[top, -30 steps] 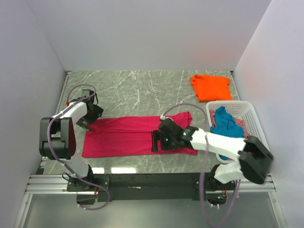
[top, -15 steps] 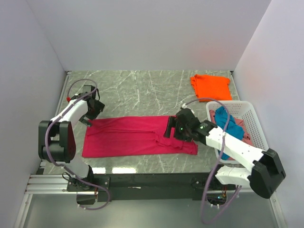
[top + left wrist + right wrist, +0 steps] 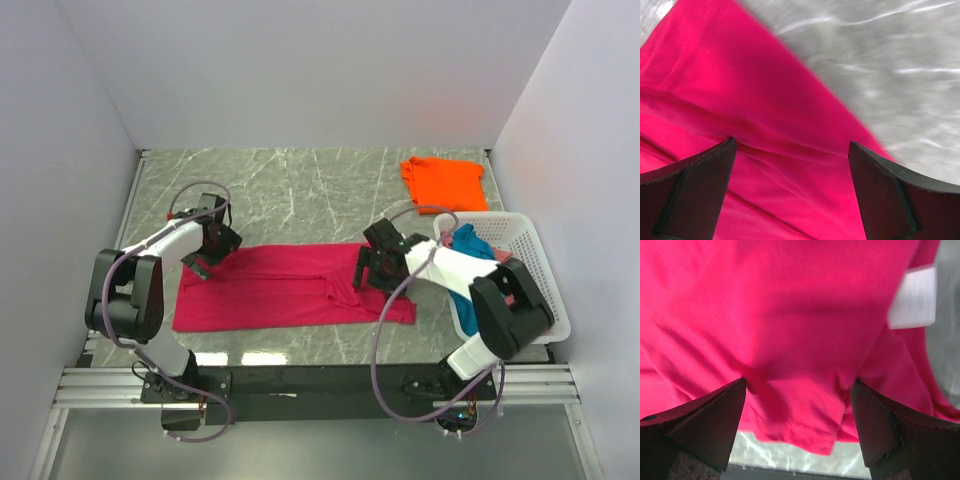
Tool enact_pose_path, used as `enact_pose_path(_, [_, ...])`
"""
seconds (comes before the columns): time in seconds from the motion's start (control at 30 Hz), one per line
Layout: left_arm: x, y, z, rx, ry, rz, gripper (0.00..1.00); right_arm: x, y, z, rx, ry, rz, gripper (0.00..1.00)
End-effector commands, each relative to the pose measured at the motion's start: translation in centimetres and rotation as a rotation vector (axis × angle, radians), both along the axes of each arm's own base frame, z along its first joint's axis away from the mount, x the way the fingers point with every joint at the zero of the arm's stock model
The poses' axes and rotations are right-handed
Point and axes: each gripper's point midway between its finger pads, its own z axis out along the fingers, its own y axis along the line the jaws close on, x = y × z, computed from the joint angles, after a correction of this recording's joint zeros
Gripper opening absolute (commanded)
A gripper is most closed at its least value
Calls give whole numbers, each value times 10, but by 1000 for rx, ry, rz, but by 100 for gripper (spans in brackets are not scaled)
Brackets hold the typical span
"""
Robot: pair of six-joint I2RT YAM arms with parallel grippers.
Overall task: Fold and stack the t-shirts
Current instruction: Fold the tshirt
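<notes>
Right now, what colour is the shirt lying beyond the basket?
Bright orange t-shirt, clearest in the top view.

The left arm (image 3: 160, 240) is reaching forward and angling inward with the left gripper (image 3: 203, 263) tipped down, jaws gaping wide, while the right arm (image 3: 455, 268) is lying folded leftward, the right gripper (image 3: 366, 270) likewise spread wide.

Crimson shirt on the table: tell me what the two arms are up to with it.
The crimson t-shirt lies flat on the marble table, apparently folded lengthwise into a long strip. The left gripper hovers over its left end and the right gripper over its right end, both open, neither holding cloth. An orange t-shirt sits folded at the far right, and the white basket near it holds a crumpled teal t-shirt.
</notes>
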Motion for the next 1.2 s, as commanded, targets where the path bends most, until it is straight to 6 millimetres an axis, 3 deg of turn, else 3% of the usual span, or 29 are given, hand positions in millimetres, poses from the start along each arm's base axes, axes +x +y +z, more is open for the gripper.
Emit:
enact_pose_path(0.0, [-16, 7, -16, 34, 54, 6, 99, 35, -5, 2, -69, -34, 12, 91])
enact_pose_path(0.07, [-18, 1, -19, 1, 39, 1, 99, 44, -13, 0, -116, -29, 1, 90])
enact_pose_path(0.23, [-49, -27, -36, -115, 80, -37, 99, 70, -10, -13, -142, 33, 73, 90])
enact_pose_path(0.27, [-57, -31, -40, -130, 97, -43, 99, 74, -10, -24, -158, 64, 83, 90])
enact_pose_path(0.37, [-74, -53, -42, -224, 149, -38, 99, 114, -3, -14, -168, 32, 120, 90])
enact_pose_path(0.43, [-78, -75, -38, -300, 137, -57, 99, 155, -5, -8, -212, -15, 141, 89])
enact_pose_path(0.47, [-81, -81, -38, -317, 139, -62, 99, 168, -4, -13, -218, -19, 155, 89])
enact_pose_path(0.5, [-82, -91, -35, -335, 137, -77, 99, 199, 4, 4, -199, -102, 203, 89])
enact_pose_path(0.63, [-93, -92, -28, -299, 178, -53, 99, 246, 11, 11, -204, -111, 289, 88])
enact_pose_path(0.67, [-96, -91, -28, -289, 179, -51, 100, 251, 14, -1, -206, -95, 315, 88])
enact_pose_path(0.7, [-101, -92, -27, -283, 185, -50, 100, 265, 19, 9, -201, -133, 324, 88])
enact_pose_path(0.77, [-114, -87, -24, -268, 207, -47, 99, 272, 21, 1, -208, -129, 352, 88])
enact_pose_path(0.87, [-132, -85, -19, -271, 209, -47, 100, 282, 28, 5, -186, -172, 378, 88])
enact_pose_path(1.0, [-133, -74, -2, -242, 119, -55, 99, 299, 33, 18, -174, -248, 366, 88])
enact_pose_path(1.13, [-118, -67, 27, -191, 1, -138, 99, 306, 31, 52, -189, -311, 336, 89])
enact_pose_path(1.17, [-111, -68, 38, -182, -28, -166, 99, 306, 30, 70, -186, -342, 319, 89])
